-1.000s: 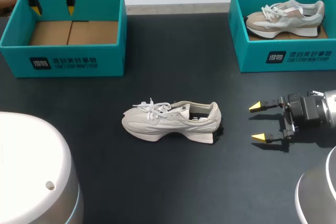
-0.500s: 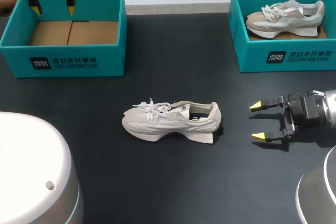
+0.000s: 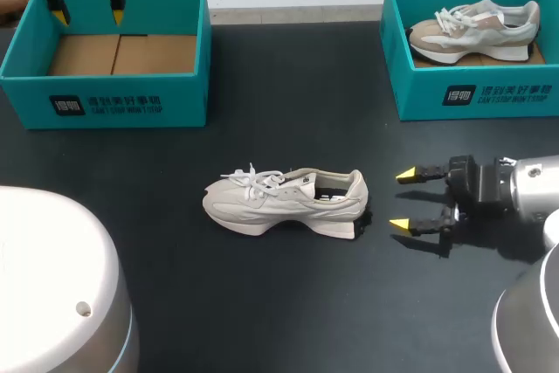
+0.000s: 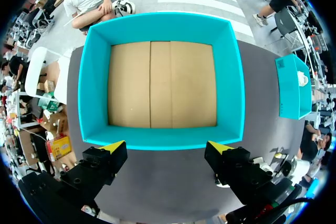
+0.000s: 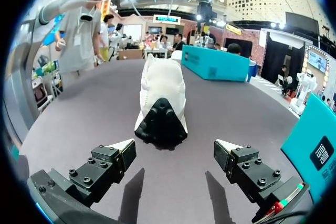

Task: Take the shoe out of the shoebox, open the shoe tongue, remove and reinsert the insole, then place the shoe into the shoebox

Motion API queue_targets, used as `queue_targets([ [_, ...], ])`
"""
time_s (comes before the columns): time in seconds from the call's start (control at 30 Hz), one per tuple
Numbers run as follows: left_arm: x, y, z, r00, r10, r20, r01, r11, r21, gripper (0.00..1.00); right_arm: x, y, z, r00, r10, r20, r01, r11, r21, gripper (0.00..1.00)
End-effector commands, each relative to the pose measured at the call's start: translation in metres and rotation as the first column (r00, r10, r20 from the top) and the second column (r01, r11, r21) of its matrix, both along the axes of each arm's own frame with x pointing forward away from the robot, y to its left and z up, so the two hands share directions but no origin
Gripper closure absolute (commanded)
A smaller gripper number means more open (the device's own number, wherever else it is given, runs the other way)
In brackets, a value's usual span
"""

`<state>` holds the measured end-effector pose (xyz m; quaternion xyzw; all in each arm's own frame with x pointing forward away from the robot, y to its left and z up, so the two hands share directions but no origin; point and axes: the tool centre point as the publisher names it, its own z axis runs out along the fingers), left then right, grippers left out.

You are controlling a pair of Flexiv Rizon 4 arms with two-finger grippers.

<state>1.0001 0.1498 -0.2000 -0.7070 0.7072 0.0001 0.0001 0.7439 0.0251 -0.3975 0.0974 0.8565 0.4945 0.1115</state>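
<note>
head view has the shoe out of its box and standing on its sole mid-bench, toe toward my left and heel toward the right fingers. those are spread wide and hold nothing, near the heel but apart from it. the left fingers are likewise released and hang over the far rim of the empty shoebox, well apart from the shoe.

the step in hand looks like bracing the heel before the tongue is opened. to do it well, i'd come in low and level and centre the heel between the two tips. they should close on the firm heel counter, not the soft collar, so the shoe doesn't skid or tip.

right wrist view gives what the overhead cannot: the dark heel tab sits straight ahead, roughly centred in the gap. left wrist view shows the box floor is bare cardboard. the head view most clearly shows the second shoebox with the second shoe at the far right.
</note>
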Motion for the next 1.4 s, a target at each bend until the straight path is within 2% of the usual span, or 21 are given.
queue_targets([
  [0.03,0.000,0.000,0.000,1.000,0.000,0.000,0.000,1.000,0.000,0.00,0.003,0.020,-0.003,0.999,-0.048,0.014,0.048,0.999,-0.011,0.00],
  [0.37,0.000,0.000,0.000,1.000,0.000,0.000,0.000,1.000,0.000,0.00,0.004,0.048,-0.012,0.999,-0.049,0.025,0.048,0.999,0.024,0.00],
  [0.9,0.000,0.000,0.000,1.000,0.000,0.000,0.000,1.000,0.000,0.00,0.015,0.079,-0.024,1.000,-0.014,0.028,0.011,0.997,0.079,0.00],
  [1.03,0.000,0.000,0.000,1.000,0.000,0.000,0.000,1.000,0.000,0.00,0.012,0.085,-0.022,1.000,-0.006,0.023,0.003,0.995,0.103,0.00],
  [1.33,0.000,0.000,0.000,1.000,0.000,0.000,0.000,1.000,0.000,0.00,-0.006,0.080,-0.004,0.997,-0.032,-0.068,0.039,0.994,0.105,0.00],
  [1.4,0.000,0.000,0.000,1.000,0.000,0.000,0.000,1.000,0.000,0.00,-0.006,0.083,-0.002,0.997,-0.040,-0.061,0.046,0.993,0.106,0.00],
])
